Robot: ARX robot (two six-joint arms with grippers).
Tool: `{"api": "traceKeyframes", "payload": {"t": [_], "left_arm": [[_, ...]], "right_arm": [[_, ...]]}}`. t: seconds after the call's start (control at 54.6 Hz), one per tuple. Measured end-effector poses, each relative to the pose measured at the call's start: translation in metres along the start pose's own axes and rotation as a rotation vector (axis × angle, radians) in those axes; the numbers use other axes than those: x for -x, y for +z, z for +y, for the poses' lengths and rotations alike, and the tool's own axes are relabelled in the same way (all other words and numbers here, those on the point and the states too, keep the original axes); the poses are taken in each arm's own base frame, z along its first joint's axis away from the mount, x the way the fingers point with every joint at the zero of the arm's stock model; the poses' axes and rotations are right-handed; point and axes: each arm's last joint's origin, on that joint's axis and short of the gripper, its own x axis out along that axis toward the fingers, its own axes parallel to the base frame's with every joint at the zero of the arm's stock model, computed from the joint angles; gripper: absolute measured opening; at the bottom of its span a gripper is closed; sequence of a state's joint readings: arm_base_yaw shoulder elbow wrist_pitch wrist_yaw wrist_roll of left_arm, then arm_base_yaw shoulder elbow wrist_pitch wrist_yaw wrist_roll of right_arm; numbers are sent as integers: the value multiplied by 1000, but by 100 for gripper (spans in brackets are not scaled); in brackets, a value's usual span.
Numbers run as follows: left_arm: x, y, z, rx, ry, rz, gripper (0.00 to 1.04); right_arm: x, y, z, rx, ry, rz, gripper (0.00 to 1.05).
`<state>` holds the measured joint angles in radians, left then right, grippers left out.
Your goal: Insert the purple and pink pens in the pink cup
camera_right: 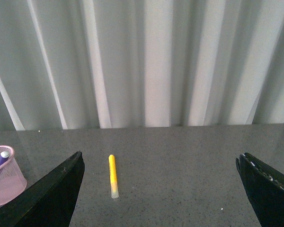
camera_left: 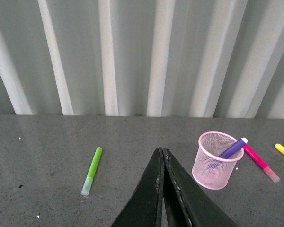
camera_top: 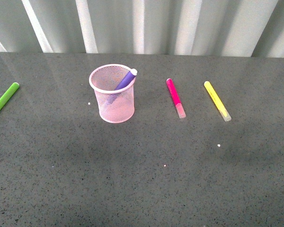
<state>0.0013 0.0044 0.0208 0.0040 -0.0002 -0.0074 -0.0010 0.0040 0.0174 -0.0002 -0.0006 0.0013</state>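
Inside pink cup [camera_top: 119, 109], purple pen [camera_top: 127, 79]; pink pen [camera_top: 175, 98] lying beside.

Green pen [camera_top: 4, 100] far left on dark tabletop [camera_top: 132, 179]; yellow pen [camera_top: 217, 101] far right; pale pleated backdrop [camera_top: 156, 23] behind.

It looked like a lab test station rather than a lived-in room. A pale, pleated backdrop [camera_top: 142, 23] rose straight behind a dark grey speckled desk [camera_top: 142, 189]. On the desk sat office bits, laid out singly: a pink cup [camera_top: 114, 101] of wire mesh holding a purple pen [camera_top: 127, 78], with a green pen [camera_top: 4, 100], a pink pen [camera_top: 175, 98] and a yellow pen [camera_top: 217, 100] lying well apart.
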Motion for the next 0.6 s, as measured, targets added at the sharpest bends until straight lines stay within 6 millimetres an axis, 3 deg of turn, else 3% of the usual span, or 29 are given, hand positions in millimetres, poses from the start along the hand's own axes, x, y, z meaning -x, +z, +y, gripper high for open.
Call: {"api": "traceKeyframes", "payload": {"t": [0.256, 0.531, 0.604], "left_arm": [[0, 0, 0, 1, 0, 2, 5], [0, 0, 0, 0, 0, 2, 69], [0, 0, 0, 0, 1, 2, 81]], "right_arm": [[0, 0, 0, 0, 0, 0, 98], [0, 0, 0, 0, 0, 0, 98], [-3, 2, -1, -2, 78, -6, 98]]}}
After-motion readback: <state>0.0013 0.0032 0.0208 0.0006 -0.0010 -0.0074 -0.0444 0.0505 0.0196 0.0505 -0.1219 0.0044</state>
